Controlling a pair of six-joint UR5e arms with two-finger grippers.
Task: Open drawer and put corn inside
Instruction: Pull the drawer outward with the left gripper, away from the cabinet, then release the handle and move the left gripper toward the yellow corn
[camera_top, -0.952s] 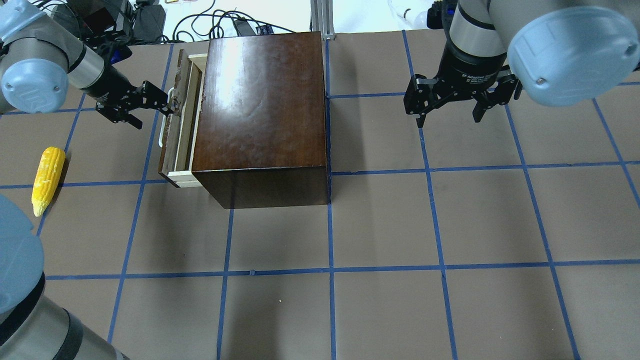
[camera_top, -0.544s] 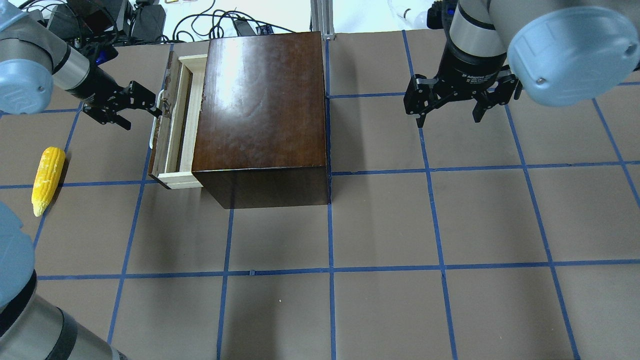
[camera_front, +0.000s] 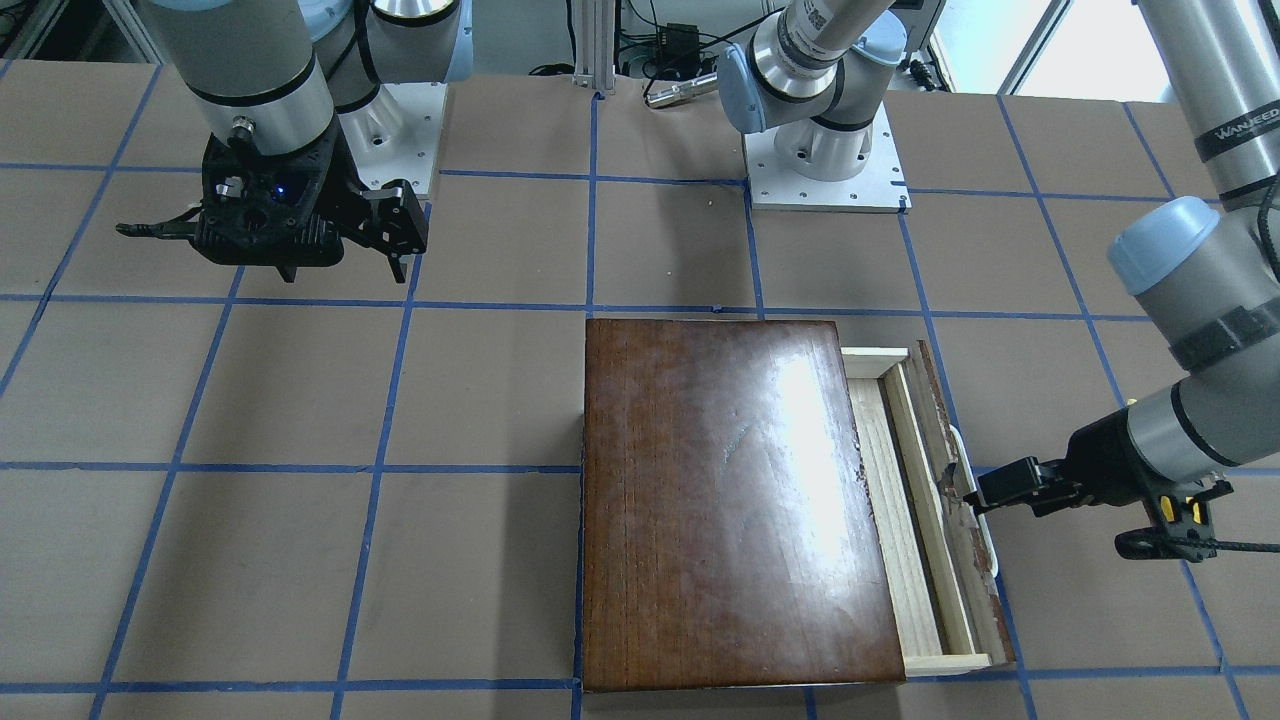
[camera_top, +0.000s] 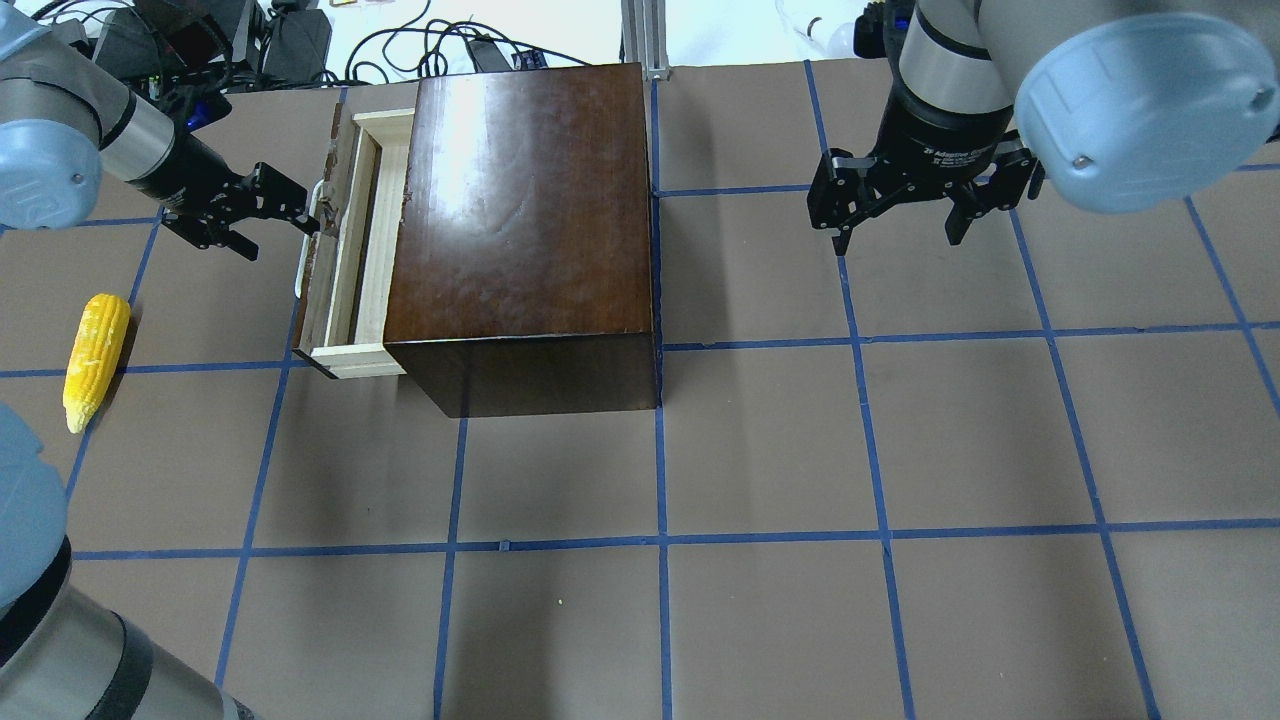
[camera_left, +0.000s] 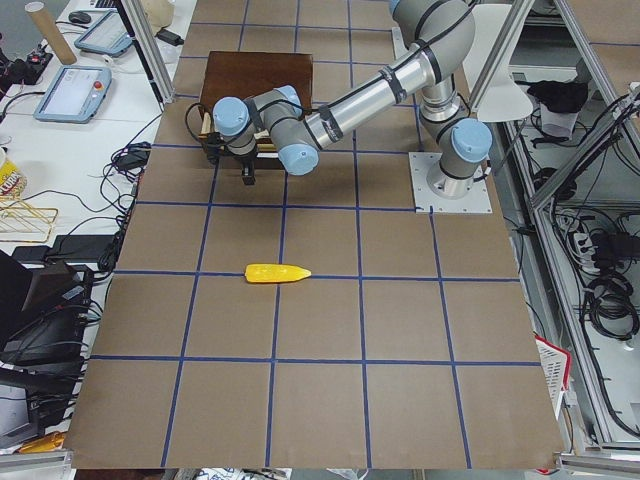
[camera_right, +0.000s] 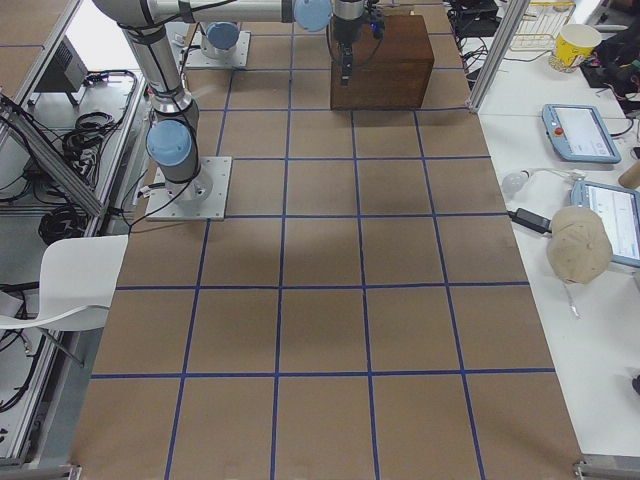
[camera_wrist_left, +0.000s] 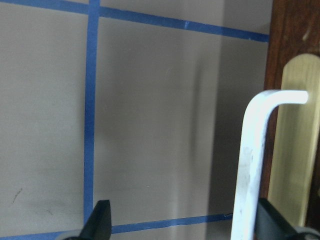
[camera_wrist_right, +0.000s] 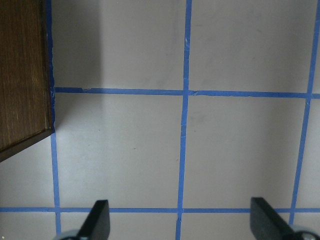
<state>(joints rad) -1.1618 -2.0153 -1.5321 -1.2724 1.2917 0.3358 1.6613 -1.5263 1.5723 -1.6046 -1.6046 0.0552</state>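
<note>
The drawer (camera_top: 345, 240) stands partly pulled out of the left side of the dark-brown box (camera_top: 525, 220); its pale-wood tray shows nothing inside. My left gripper (camera_top: 292, 205) is open at the drawer's white loop handle (camera_top: 312, 195). In the left wrist view the handle (camera_wrist_left: 252, 165) lies between the fingers, close to the right one. The drawer (camera_front: 930, 500) and left gripper (camera_front: 962, 492) also show in the front view. The yellow corn (camera_top: 95, 355) lies on the table left of the drawer, also in the exterior left view (camera_left: 277, 273). My right gripper (camera_top: 895, 215) is open and empty, hovering right of the box.
The table is a brown mat with a blue tape grid (camera_top: 660, 540). Cables and equipment (camera_top: 290, 40) lie beyond the far edge behind the box. The box corner (camera_wrist_right: 22, 75) shows in the right wrist view.
The drawer has slid further out to the left, and my left gripper has moved left with the handle. The corn and the right arm have not moved.
</note>
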